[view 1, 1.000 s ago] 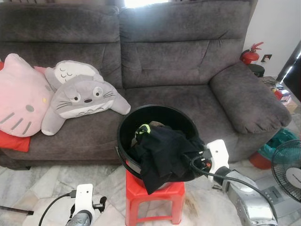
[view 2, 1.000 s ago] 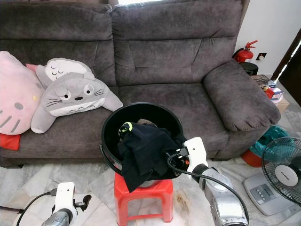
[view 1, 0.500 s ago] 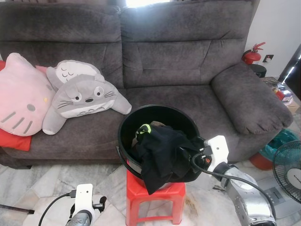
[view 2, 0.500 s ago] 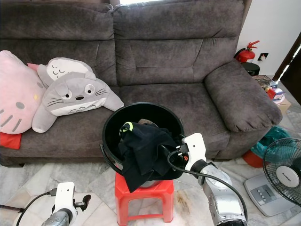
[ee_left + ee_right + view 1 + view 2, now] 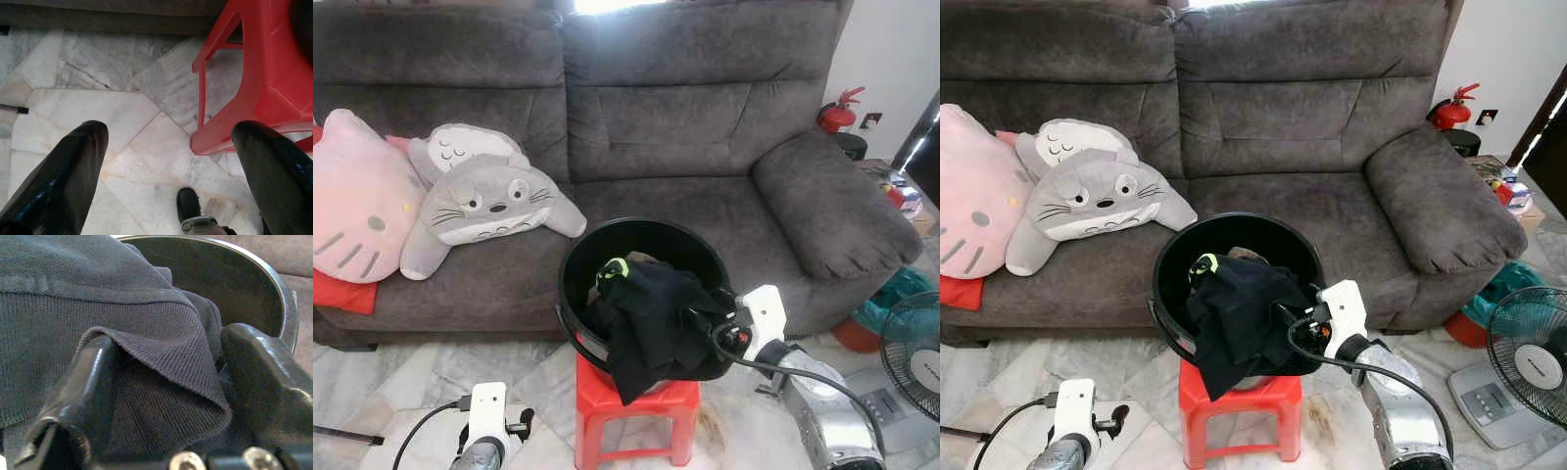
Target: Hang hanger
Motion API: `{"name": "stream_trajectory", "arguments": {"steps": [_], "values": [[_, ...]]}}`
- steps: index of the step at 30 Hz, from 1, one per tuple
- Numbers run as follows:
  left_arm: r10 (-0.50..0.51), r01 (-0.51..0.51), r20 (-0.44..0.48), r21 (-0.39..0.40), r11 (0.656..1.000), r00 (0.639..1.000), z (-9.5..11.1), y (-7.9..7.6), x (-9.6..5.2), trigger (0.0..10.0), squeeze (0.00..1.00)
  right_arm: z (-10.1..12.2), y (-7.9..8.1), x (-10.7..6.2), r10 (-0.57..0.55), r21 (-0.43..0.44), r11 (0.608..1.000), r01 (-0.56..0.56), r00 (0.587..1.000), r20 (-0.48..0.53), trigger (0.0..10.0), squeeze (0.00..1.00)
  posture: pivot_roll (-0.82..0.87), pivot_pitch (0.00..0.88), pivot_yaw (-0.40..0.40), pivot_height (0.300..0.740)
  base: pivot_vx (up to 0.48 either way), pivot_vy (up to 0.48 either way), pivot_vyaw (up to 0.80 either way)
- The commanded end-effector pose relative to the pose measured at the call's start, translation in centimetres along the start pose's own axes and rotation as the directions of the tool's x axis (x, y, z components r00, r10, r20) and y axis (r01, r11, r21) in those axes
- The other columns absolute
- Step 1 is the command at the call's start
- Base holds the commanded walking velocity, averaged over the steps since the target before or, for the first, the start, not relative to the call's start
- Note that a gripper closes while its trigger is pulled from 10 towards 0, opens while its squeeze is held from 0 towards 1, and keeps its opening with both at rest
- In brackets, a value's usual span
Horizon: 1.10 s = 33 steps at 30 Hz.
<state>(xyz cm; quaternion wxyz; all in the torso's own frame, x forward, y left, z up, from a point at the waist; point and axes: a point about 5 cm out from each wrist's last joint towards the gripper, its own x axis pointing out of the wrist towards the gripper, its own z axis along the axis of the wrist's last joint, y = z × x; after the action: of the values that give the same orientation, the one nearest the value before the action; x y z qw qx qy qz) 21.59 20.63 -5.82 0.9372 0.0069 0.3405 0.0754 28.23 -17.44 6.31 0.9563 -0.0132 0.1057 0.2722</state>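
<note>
A black bucket [image 5: 636, 224] stands on a red plastic stool [image 5: 641, 403] in front of the sofa. A dark garment [image 5: 651, 315] is heaped in it and hangs over its front rim, with a yellow-green bit [image 5: 612, 266] showing at the top. My right gripper [image 5: 171, 340] reaches in at the bucket's right side. Its fingers [image 5: 90, 377] stand apart with a fold of the dark cloth between them. My left gripper [image 5: 171, 129] hangs low over the floor left of the stool [image 5: 264, 73], open and holding nothing.
The grey sofa [image 5: 685, 127] fills the back, with a grey plush [image 5: 489, 206] and a pink cushion [image 5: 357, 201] on its left seat. On the right stand a fan [image 5: 913, 352], a teal basin [image 5: 901, 294] and a red fire extinguisher [image 5: 837, 113]. Marble floor [image 5: 98, 103] lies below.
The right wrist shifted slightly at the bucket's rim and stays at the cloth. The left arm has not moved. The view swayed a little.
</note>
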Motion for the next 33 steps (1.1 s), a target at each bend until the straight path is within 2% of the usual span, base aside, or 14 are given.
{"name": "stream_trajectory", "arguments": {"steps": [1,14,22,30,33], "values": [[0.0,0.0,-0.006,0.001,1.0,1.0,0.0,-0.1,0.1,10.0,0.0,-0.1,0.0,0.1,0.005,-0.012,1.0,-0.005,1.0,-0.003,0.0,0.0,-0.16,0.0,0.007,0.716,0.0,0.0,0.0],[0.002,-0.002,-0.008,0.004,1.0,1.0,0.0,0.0,0.0,10.0,0.0,-0.6,-0.2,0.1,-0.012,-0.03,0.999,0.012,1.0,-0.023,0.0,0.0,-0.15,0.0,0.008,0.716,0.0,0.0,0.0],[0.003,-0.002,-0.009,0.006,1.0,1.0,0.0,0.0,0.0,10.0,0.0,-0.2,-0.5,0.2,-0.032,-0.056,0.998,0.031,0.999,-0.012,0.0,0.0,-0.16,0.0,0.01,0.716,0.0,0.0,0.0],[0.003,-0.003,-0.008,0.006,1.0,1.0,0.0,-0.1,0.0,10.0,0.0,0.9,-1.2,0.6,-0.076,-0.092,0.993,0.078,0.997,0.021,0.0,0.0,-0.16,0.0,0.009,0.716,0.0,0.0,0.0],[0.004,-0.004,-0.009,0.004,1.0,1.0,0.0,0.0,0.1,10.0,0.0,2.4,-1.6,1.0,-0.08,-0.116,0.989,0.087,0.995,0.064,0.0,0.0,-0.16,0.0,0.01,0.716,0.0,0.0,0.0]]}}
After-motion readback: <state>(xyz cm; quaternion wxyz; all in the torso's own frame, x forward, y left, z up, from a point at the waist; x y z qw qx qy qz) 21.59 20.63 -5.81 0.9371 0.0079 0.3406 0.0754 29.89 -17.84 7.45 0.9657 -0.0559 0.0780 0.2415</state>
